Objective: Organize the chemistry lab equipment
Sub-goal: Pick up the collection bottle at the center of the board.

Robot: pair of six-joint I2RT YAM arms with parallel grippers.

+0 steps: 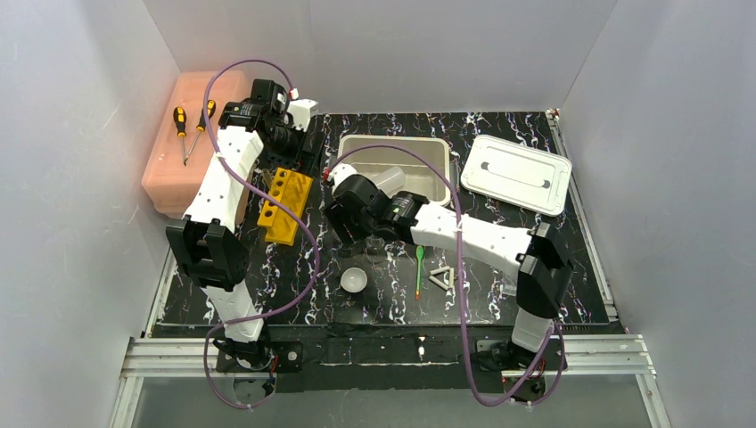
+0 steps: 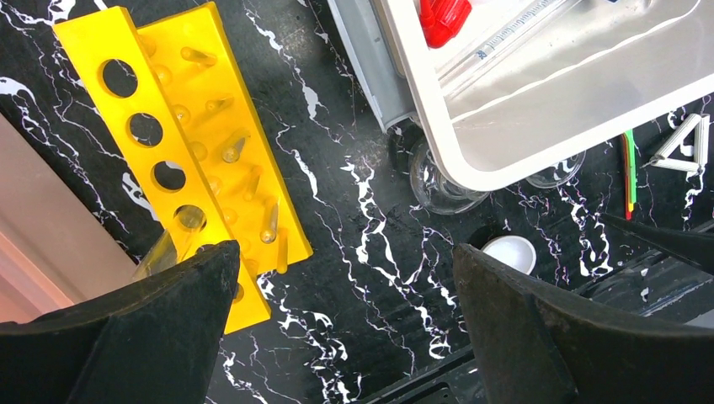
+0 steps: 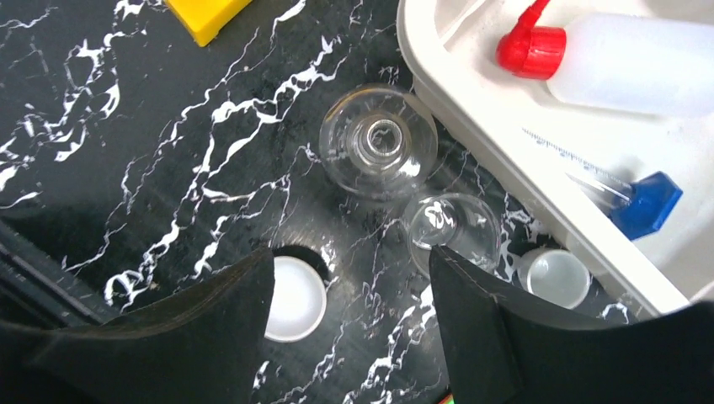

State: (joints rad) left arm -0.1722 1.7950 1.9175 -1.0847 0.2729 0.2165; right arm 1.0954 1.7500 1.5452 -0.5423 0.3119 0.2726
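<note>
Left claw (image 2: 345,278) gapes wide over one end of the yellow rack (image 2: 202,143) — nothing in it. Right claw (image 3: 352,278), jaws apart & empty, hangs above the glass flask (image 3: 379,143) and small beaker (image 3: 450,227), both on the bench (image 3: 126,126) just beside the white tray (image 3: 455,126) — squeeze bottle (image 3: 623,63) lying inside. White bowl (image 3: 295,299), green spoon (image 1: 419,267), triangle (image 1: 442,278) sit nearby.

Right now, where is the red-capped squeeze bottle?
In the right wrist view, the squeeze bottle lies on its side inside the white tray, upper right, near a blue-ended tube. The flask stands just outside.
</note>
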